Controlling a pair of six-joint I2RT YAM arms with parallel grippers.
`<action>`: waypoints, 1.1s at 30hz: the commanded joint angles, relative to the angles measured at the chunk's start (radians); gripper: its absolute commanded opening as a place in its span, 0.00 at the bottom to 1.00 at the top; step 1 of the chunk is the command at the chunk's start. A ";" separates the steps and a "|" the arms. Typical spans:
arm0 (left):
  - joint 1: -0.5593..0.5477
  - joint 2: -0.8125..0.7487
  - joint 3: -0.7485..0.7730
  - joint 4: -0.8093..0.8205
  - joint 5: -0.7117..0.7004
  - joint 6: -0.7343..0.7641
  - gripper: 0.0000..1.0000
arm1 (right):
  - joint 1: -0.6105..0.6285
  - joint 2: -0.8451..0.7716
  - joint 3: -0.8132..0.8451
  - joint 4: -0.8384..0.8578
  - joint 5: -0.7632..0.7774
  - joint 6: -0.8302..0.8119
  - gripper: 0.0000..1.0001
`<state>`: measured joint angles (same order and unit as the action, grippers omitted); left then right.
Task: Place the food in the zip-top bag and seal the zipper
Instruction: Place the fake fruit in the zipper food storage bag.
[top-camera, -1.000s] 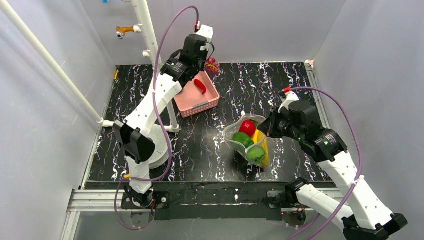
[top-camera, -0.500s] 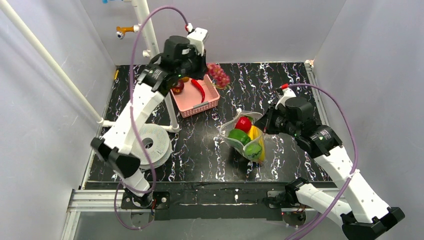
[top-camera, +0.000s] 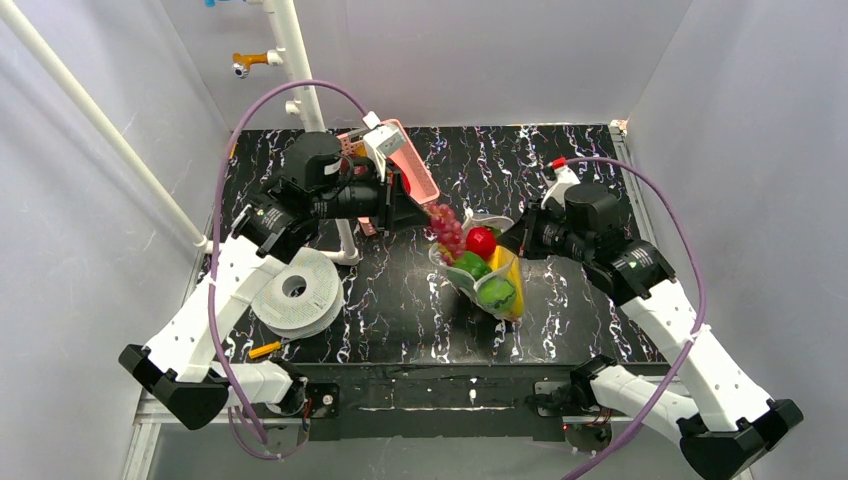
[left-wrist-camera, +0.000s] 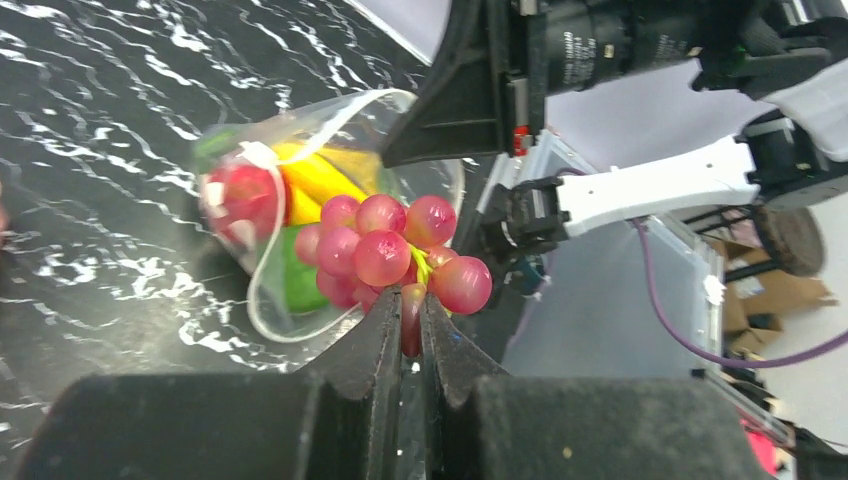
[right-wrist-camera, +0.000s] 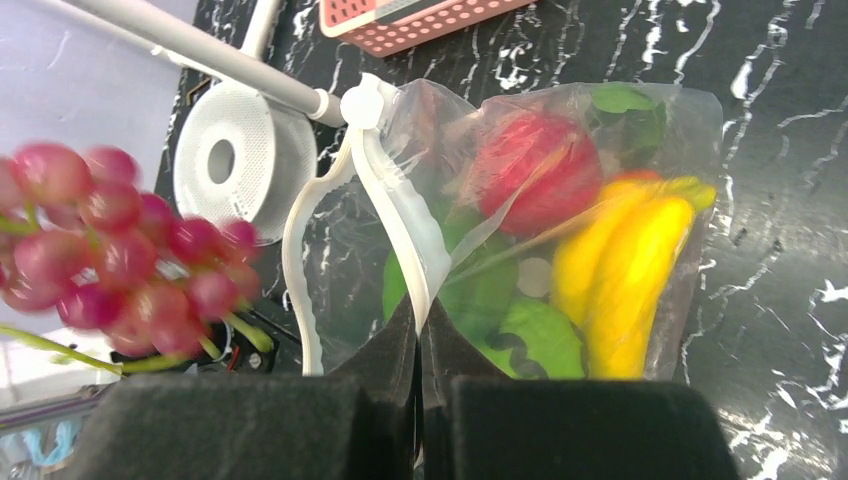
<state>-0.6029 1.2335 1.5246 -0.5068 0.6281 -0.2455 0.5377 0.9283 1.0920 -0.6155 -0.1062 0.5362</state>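
My left gripper (top-camera: 425, 212) (left-wrist-camera: 412, 320) is shut on a bunch of red grapes (top-camera: 449, 232) (left-wrist-camera: 385, 250) and holds it just left of the open mouth of the zip-top bag (top-camera: 478, 272) (left-wrist-camera: 262, 300). My right gripper (top-camera: 520, 238) (right-wrist-camera: 420, 325) is shut on the bag's mouth edge, on the white zipper strip (right-wrist-camera: 400, 215), holding the mouth up and open. Inside the bag (right-wrist-camera: 640, 130) lie a red fruit (top-camera: 482, 241) (right-wrist-camera: 525, 170), a yellow banana (top-camera: 512, 275) (right-wrist-camera: 625, 290) and green pieces (top-camera: 496, 293) (right-wrist-camera: 525, 335). The grapes also show blurred at the left of the right wrist view (right-wrist-camera: 110, 250).
The pink basket (top-camera: 412, 172) (right-wrist-camera: 420, 20) stands tilted behind my left wrist. A white tape spool (top-camera: 294, 290) (right-wrist-camera: 230, 160) lies at the left. A white pipe post (top-camera: 345, 240) stands beside it. A small orange item (top-camera: 262, 349) lies near the front edge.
My left arm has swung from over the pink basket down and right, carrying the grapes to the bag's mouth. My right gripper has shifted the held bag slightly up and left.
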 joint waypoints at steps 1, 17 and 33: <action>-0.024 -0.021 -0.025 0.097 0.117 -0.087 0.00 | -0.004 0.022 0.048 0.124 -0.128 -0.016 0.01; -0.113 0.055 -0.068 0.117 0.119 -0.100 0.00 | -0.004 0.022 0.000 0.249 -0.278 0.139 0.01; -0.132 0.088 -0.256 0.209 -0.175 -0.172 0.00 | -0.006 0.037 -0.033 0.315 -0.319 0.219 0.01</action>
<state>-0.7307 1.3357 1.3045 -0.3271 0.5419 -0.3946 0.5365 0.9775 1.0447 -0.3954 -0.4011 0.7326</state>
